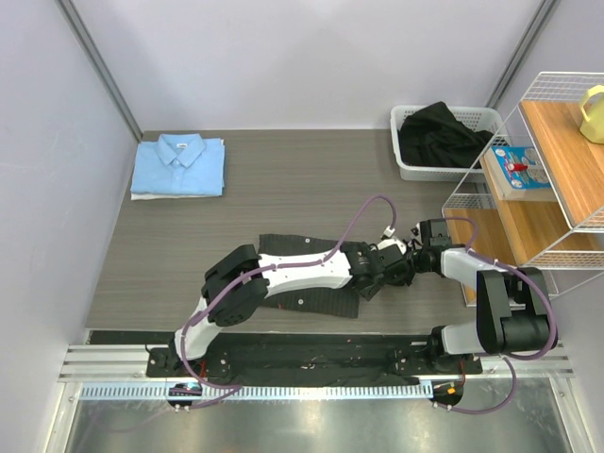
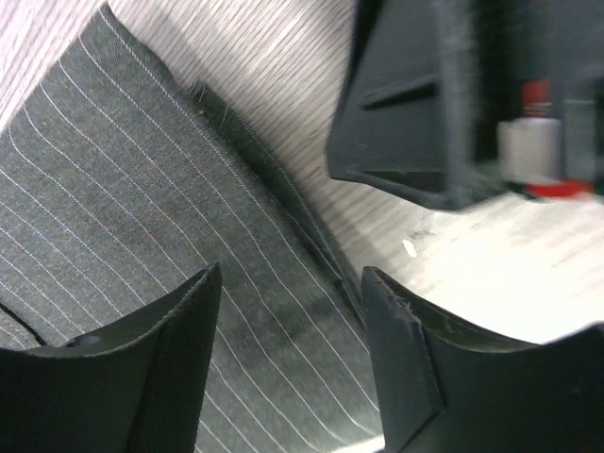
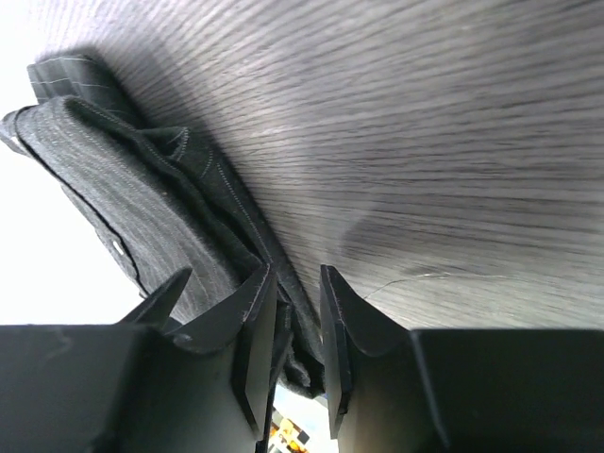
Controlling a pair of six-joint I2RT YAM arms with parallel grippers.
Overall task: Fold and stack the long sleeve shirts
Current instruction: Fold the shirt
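Observation:
A folded light blue shirt (image 1: 177,165) lies at the table's far left. The black pinstriped shirt (image 1: 316,302) lies flat near the front edge, partly under my left arm. My left gripper (image 1: 394,269) hovers open over the shirt's right edge; in the left wrist view the striped cloth (image 2: 142,189) shows between the spread fingers (image 2: 293,349), which touch nothing. My right gripper (image 1: 418,257) faces it from the right. In the right wrist view its narrow jaws (image 3: 294,321) are partly open over a bunched fold at the edge of the pinstriped shirt (image 3: 142,208).
A white basket (image 1: 408,160) holding dark clothing stands at the back right. A wire and wood shelf unit (image 1: 552,179) borders the table's right side. The two grippers are nearly touching. Bare wood table (image 1: 302,189) lies between the shirts.

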